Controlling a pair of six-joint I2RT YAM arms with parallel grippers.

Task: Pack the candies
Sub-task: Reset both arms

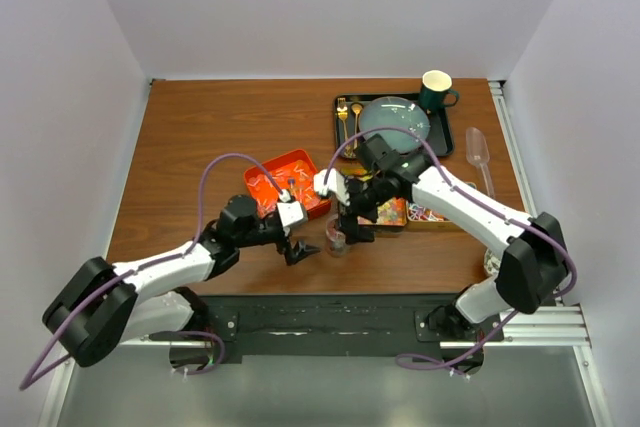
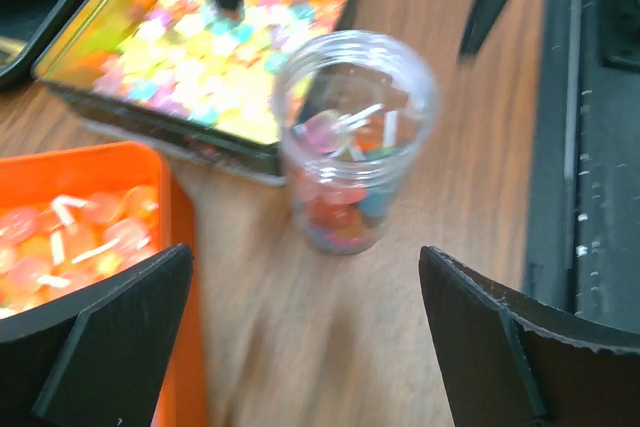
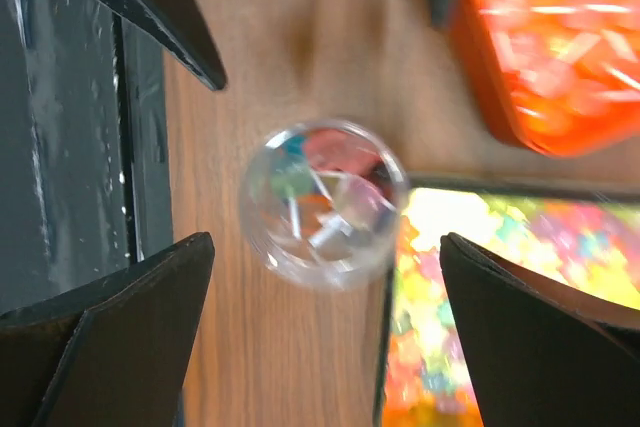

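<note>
A clear plastic jar [image 1: 337, 239] [image 2: 355, 137] [image 3: 322, 202] stands upright on the wooden table, partly filled with candies [image 2: 345, 212] and white sticks. More candies lie in the orange tray [image 1: 285, 182] [image 2: 100, 217] [image 3: 555, 47], and bright gummy candies fill the black tin [image 1: 385, 209] [image 2: 220, 47] [image 3: 500, 287]. My left gripper [image 1: 298, 250] [image 2: 305, 347] is open just left of the jar, with only bare table between its fingers. My right gripper [image 1: 350, 230] [image 3: 325, 347] hangs open over the jar and the tin's edge, holding nothing.
At the back, a black serving tray [image 1: 445, 142] carries a teal plate [image 1: 395, 119], gold cutlery [image 1: 343, 119] and a green mug [image 1: 436, 92]. A clear scoop [image 1: 478, 152] lies at the right. The black base rail [image 2: 600, 147] runs along the near table edge beside the jar.
</note>
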